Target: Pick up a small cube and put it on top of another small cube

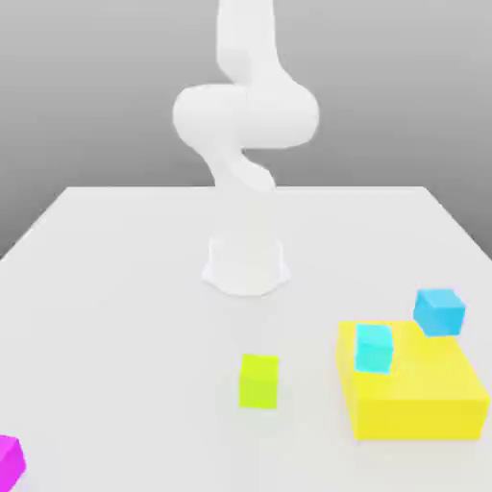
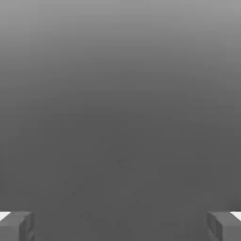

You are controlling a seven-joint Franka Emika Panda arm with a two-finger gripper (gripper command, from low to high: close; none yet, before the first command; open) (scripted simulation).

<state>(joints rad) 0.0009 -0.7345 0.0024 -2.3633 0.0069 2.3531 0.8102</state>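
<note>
While the white arm [image 1: 245, 125] stood folded up over its round base [image 1: 246, 264] at the back-middle of the bench [image 1: 115, 288], nothing on the surface was being touched. In the hand view the two grey fingers [image 2: 16, 227] sat at opposite edges of the shot with a big stretch of plain grey between them, so they were spread wide and had nothing in them.

Using the large flat yellow block [image 1: 418, 399] as the landmark: it sat toward the exterior view's right, near the front edge of the bench. The small lime yellow-green cube [image 1: 258, 381] was on the bare bench off to the block's left in the exterior view, apart from it with a clear gap, roughly in front of the arm's base. It sat flat with nothing on top of it.

One small cyan cube [image 1: 374, 348] was on top of the yellow block, up at the back-left corner of it as the exterior view shows it. A blue cube [image 1: 439, 312] was on top of the block at its back-right corner.

Way off to the left of the block, past the lime cube, a magenta cube [image 1: 9, 461] poked in at the front-left corner of the exterior view, cut off by the frame edge.
</note>
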